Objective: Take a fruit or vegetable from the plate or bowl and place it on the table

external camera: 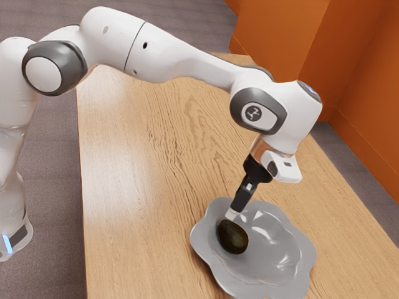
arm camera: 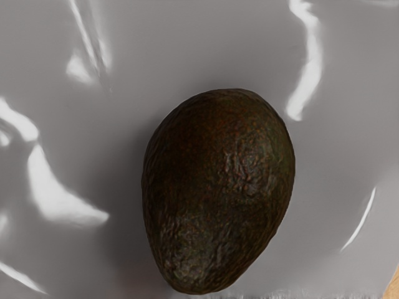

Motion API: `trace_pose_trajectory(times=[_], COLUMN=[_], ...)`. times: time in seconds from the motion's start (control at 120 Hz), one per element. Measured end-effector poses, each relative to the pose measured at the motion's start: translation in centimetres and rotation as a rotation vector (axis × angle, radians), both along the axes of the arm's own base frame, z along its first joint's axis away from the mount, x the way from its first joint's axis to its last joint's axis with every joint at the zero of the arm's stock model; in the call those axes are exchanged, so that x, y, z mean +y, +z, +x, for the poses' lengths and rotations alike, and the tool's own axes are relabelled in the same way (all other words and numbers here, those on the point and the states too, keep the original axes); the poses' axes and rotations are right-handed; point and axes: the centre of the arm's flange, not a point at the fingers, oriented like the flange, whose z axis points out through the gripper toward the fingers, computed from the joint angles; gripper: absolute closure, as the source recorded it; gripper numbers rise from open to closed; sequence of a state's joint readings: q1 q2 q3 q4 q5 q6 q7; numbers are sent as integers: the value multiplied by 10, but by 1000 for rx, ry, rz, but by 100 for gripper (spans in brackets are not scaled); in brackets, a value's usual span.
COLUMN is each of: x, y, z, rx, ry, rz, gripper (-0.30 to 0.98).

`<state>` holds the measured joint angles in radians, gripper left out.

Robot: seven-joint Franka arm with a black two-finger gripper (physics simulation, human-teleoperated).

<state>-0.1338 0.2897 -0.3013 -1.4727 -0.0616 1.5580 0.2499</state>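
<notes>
Gripper point(external camera: 231, 214) right at avocado point(external camera: 232, 238) in grey bowl point(external camera: 265, 246), presumably to grasp it; can't tell if wide or narrow.

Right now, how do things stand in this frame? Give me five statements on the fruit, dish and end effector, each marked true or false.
1. The dark, rough-skinned avocado lies in the glossy grey dish with a wavy rim. True.
2. The black end effector is raised far above the dish. False: it is low, right by the avocado.
3. The dish stands on the light-brown wooden table. True.
4. A second fruit lies in the dish. False: the avocado is alone there.
5. The avocado rests directly on the table. False: it is inside the dish.
</notes>
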Motion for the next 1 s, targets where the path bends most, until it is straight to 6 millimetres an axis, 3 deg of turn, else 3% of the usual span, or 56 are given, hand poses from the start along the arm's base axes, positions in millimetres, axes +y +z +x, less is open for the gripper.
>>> trace_pose_trajectory(times=[0.1,0.225,0.35,1.0], x=[-1,-23,-30,-25], y=[-14,-6,1,-46], z=[-3,-7,-4,-14], rx=[10,-50,-104,-99], ry=[-28,-83,-97,-112], rz=[-1,-48,-94,-102], gripper=[0,0,0,0])
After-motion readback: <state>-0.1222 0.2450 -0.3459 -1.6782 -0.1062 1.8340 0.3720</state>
